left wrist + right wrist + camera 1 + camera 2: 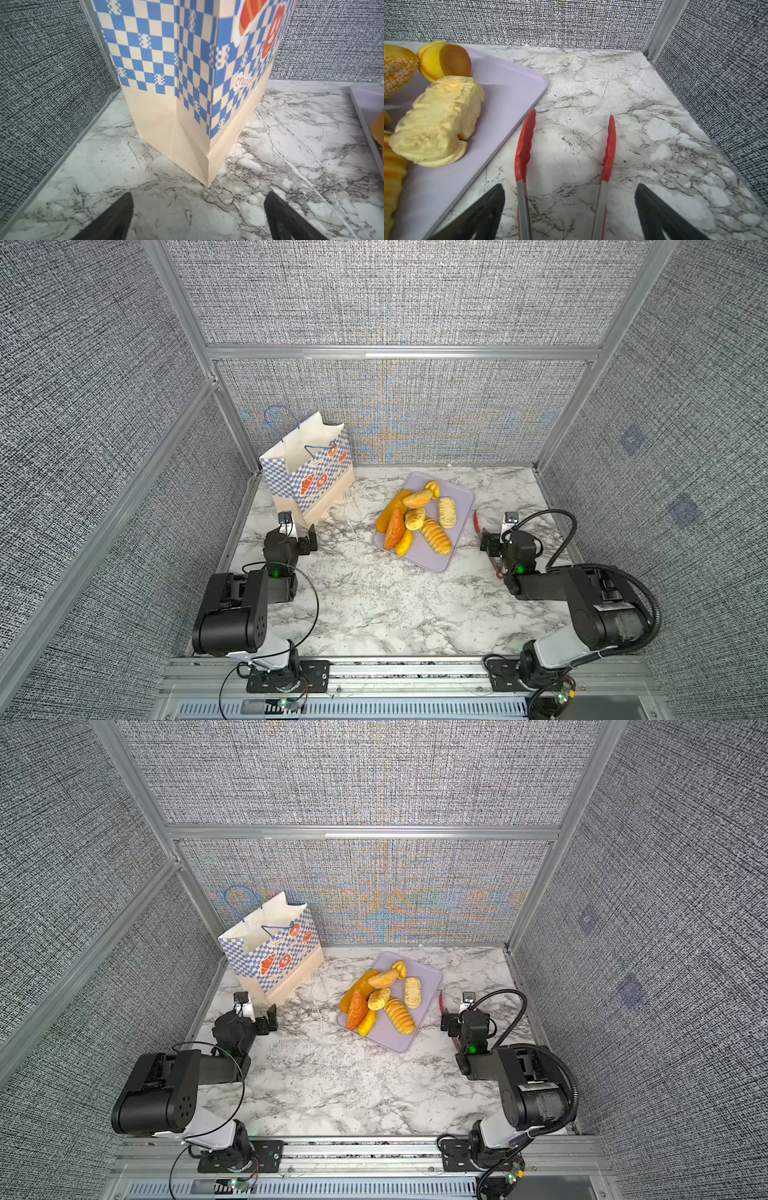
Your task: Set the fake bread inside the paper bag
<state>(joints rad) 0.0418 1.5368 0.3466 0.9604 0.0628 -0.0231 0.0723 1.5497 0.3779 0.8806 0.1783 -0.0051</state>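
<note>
— How are the jaws set?
— Both pairs are spread wide. The left gripper point(198, 194) is held empty near a bottom corner of the paper bag point(176, 83). Red tongs point(524, 145) are seen unclamped between the fingers of the right gripper point(570, 185).
— And the fake bread point(415, 516)?
— It is piled on the lavender tray point(464, 502), apart from the upright bag.

The paper bag point(272, 957) stands upright, mouth open, in the far left corner of the surface point(353, 1085), with the left gripper point(259, 1016) just before its base. The fake bread point(376, 996) lies clustered on a lavender tray point(428, 979). Red tongs point(441, 1001) lie just beside the tray, at the right gripper point(448, 1021).
</note>
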